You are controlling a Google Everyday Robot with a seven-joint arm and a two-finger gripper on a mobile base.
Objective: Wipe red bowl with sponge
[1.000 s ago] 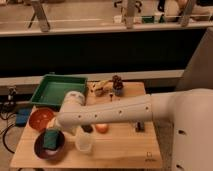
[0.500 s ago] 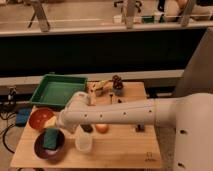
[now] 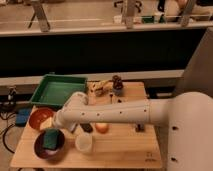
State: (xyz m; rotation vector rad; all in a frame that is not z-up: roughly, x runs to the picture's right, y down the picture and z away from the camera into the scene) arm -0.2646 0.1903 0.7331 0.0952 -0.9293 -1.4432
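Gripper [image 3: 60, 124] near one sponge [image 3: 50, 138], red bowl [image 3: 49, 154]

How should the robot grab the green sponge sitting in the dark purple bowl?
Probably from straight above, pinching the sponge across its narrow width. It lies flat inside the dark purple bowl, and the bowl's rim would block a sideways reach. The gripper is just beyond the sponge, over the bowl's far edge.

Gripper [image 3: 60, 126] hangs by sponge [image 3: 50, 138] lying in dark purple bowl [image 3: 46, 154]
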